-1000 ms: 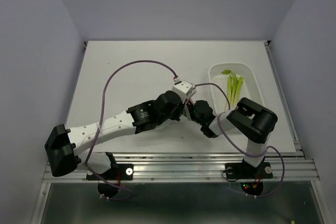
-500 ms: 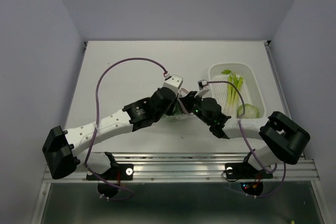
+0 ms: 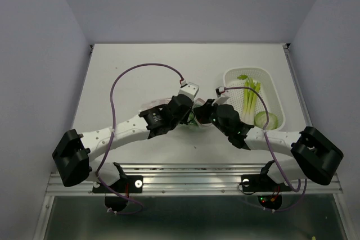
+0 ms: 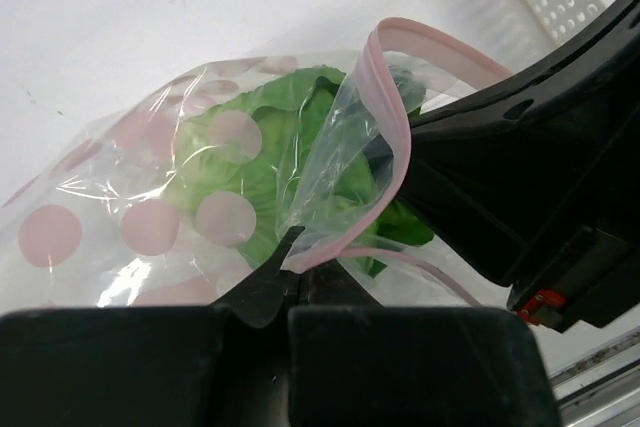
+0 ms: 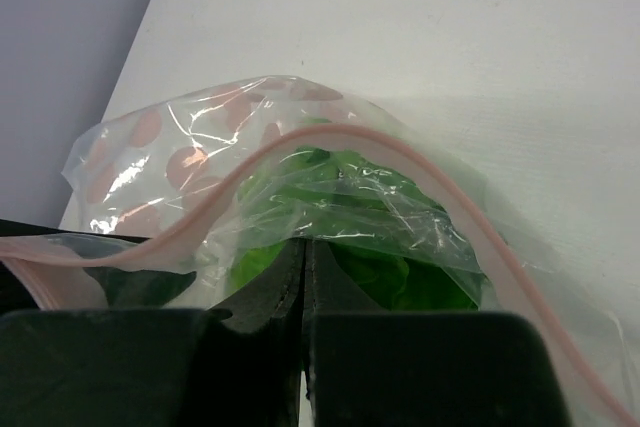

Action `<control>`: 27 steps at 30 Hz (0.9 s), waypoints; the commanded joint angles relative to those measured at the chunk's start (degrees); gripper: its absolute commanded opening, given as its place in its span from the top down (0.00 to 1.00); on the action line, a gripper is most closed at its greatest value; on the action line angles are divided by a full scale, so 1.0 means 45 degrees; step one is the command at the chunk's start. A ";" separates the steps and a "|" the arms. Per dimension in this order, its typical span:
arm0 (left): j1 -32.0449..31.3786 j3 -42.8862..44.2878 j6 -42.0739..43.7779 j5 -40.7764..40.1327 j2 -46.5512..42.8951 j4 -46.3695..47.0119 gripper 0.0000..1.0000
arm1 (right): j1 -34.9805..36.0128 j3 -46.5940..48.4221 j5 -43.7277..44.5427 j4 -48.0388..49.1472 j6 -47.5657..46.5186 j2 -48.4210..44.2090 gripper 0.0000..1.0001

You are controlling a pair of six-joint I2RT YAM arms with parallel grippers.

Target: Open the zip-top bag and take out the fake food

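The bag (image 3: pixel 193 118) is being held just to the 6 o'clock side of the centre of the table (image 3: pixel 140 66), between the two grippers. The left gripper (image 4: pixel 290 247), reaching in from 8 o'clock, is being kept clamped on one lip of the mouth. The right gripper (image 5: pixel 303 247), reaching in from 4 o'clock, is being kept shut inside the mouth, past the zip strip (image 5: pixel 300 137), at the green leaf.

The strip is being shown parted and bowed, so the opening step is judged done (the mouth is gaping widely). A green leaf (image 4: pixel 270 112) is being shown inside the bag. At 3 o'clock of the bag, stalks (image 3: pixel 251 91) and a round piece (image 3: pixel 265 119) are being held in the tray (image 3: pixel 228 77), judged already removed.

Next, the leaf is to be drawn out through the open mouth by the right gripper. The left grip is to be kept on the lip, without the bag being let slip.
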 commanded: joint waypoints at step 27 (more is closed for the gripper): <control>0.1660 -0.1073 -0.4091 -0.0356 -0.3847 -0.2251 0.01 | 0.0010 0.0863 -0.0088 -0.1178 -0.0509 -0.1513 0.99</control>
